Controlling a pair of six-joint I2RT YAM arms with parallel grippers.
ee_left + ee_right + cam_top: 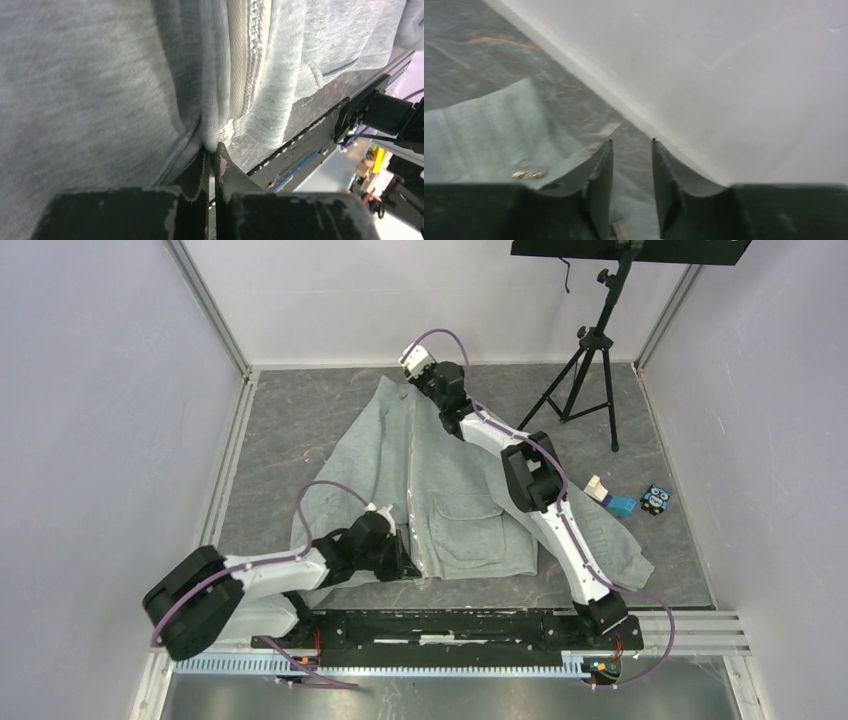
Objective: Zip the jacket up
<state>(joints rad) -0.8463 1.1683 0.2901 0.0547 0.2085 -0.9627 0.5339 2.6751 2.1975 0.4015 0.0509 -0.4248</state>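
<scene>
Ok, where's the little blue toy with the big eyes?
In the top view, the little blue toy sits on the right side of the table, just past the sleeve of the jacket, below the black tripod.

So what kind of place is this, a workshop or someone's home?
Probably a robotics lab cell, not a home: white walls box in a grey table, a left arm and a right arm are bolted to a rail at its near edge, and a tripod stands in the far corner.

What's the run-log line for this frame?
left gripper: shut on hem of light grey fleece jacket, beside pale centre zipper | right gripper: open, above collar | jacket: flat on grey table
</scene>
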